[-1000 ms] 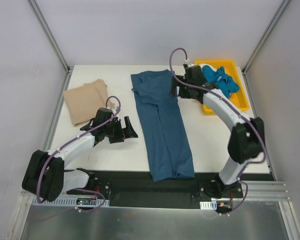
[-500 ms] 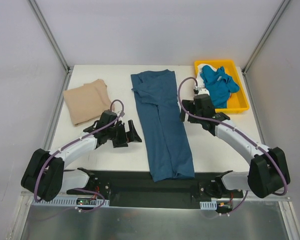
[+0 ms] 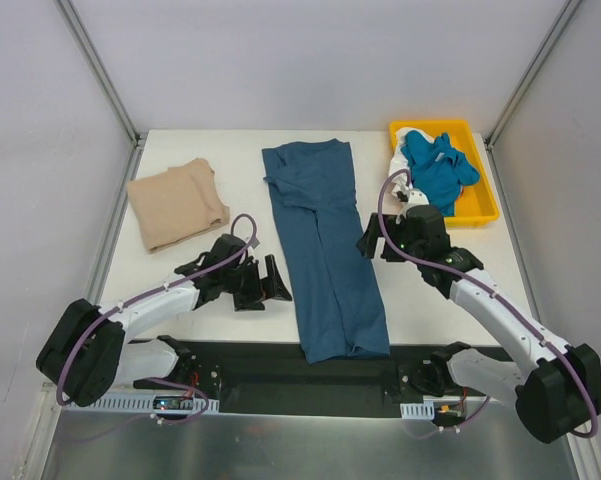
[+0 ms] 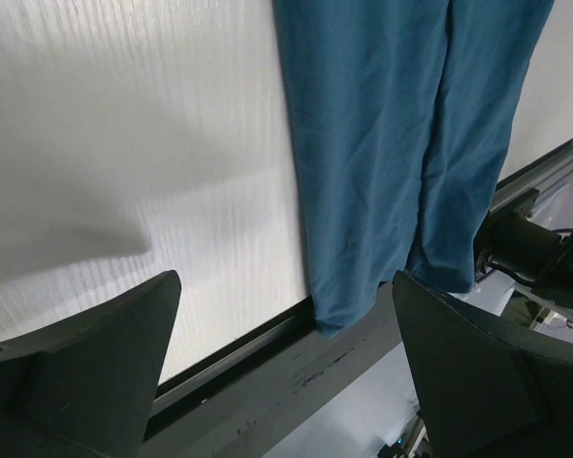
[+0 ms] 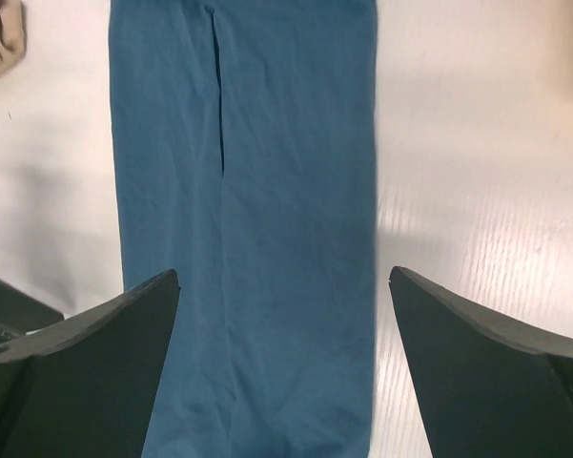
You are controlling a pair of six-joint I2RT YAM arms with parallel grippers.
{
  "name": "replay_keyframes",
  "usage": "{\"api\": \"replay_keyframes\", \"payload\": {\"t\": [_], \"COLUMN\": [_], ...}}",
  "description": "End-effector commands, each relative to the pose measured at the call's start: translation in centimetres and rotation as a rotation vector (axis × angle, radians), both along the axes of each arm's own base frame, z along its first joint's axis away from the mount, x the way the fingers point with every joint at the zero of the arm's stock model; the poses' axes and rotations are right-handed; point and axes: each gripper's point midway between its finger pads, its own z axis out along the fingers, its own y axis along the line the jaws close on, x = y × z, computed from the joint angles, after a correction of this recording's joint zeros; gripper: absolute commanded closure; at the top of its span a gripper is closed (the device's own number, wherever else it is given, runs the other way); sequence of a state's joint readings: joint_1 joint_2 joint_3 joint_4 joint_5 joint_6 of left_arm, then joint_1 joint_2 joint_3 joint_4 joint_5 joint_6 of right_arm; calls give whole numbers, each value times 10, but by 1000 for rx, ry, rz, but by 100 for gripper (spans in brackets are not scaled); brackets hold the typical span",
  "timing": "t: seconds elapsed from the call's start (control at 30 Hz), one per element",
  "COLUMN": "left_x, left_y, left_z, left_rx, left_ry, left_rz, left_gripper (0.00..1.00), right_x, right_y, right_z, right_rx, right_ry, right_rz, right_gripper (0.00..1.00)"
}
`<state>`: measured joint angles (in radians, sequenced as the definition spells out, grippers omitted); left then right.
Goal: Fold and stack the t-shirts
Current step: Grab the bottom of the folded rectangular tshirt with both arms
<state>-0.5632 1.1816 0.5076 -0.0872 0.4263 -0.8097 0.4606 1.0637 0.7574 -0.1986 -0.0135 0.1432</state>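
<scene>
Teal t-shirt; left end effector, right end effector flanking, agape

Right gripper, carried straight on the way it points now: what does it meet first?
Most likely the dark teal shirt, which fills the gap between the right gripper's open fingers; depth is unclear.

Robotics lab cell: white table between plain grey panels and aluminium frame posts.

Open table flanking teal t-shirt
</scene>
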Motion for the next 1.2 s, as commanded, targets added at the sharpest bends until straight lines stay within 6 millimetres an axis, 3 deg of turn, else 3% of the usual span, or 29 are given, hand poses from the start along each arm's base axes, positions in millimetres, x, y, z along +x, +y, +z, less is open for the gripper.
{"api": "replay_keyframes", "payload": {"t": [0.0, 0.17, 0.37, 0.57, 0.63, 0.7, 0.9, 1.0, 1.03, 1.1, 1.17], "left_x": [-9, -44, -87, -100, -109, -117, -119, -117, -116, -117, -117], "left_y": [-10, -36, -71, -99, -105, -106, -102, -101, -101, -100, -98], "left_z": [-7, -9, -5, -7, -18, -28, -30, -31, -32, -33, -34], "left_rx": [-2, -14, -36, -96, -69, -40, -14, -8, -4, 2, 10], "left_ry": [37, 91, 133, 139, 181, 218, 231, 228, 227, 236, 236], "left_rz": [-3, -163, -350, -389, -406, -412, -370, -361, -358, -353, -348], "left_gripper": [11, 25, 31, 41, 52, 58, 61, 73, 86, 100, 100], "right_x": [-27, -48, -62, -68, -70, -72, -76, -75, -75, -77, -80], "right_y": [4, -5, -12, -20, -23, -27, -36, -36, -36, -35, -35], "right_z": [-9, -22, -32, -30, -27, -25, -24, -20, -20, -20, -23], "right_rx": [38, 23, 13, 16, 7, -2, -24, -27, -27, -30, -35], "right_ry": [79, 131, 149, 118, 100, 83, 39, 29, 30, 36, 52], "right_rz": [45, 54, 48, 26, 26, 23, 12, 21, 23, 31, 44], "right_gripper": [3, 3, 3, 3, 3, 3, 3, 3, 3, 3, 3]}}
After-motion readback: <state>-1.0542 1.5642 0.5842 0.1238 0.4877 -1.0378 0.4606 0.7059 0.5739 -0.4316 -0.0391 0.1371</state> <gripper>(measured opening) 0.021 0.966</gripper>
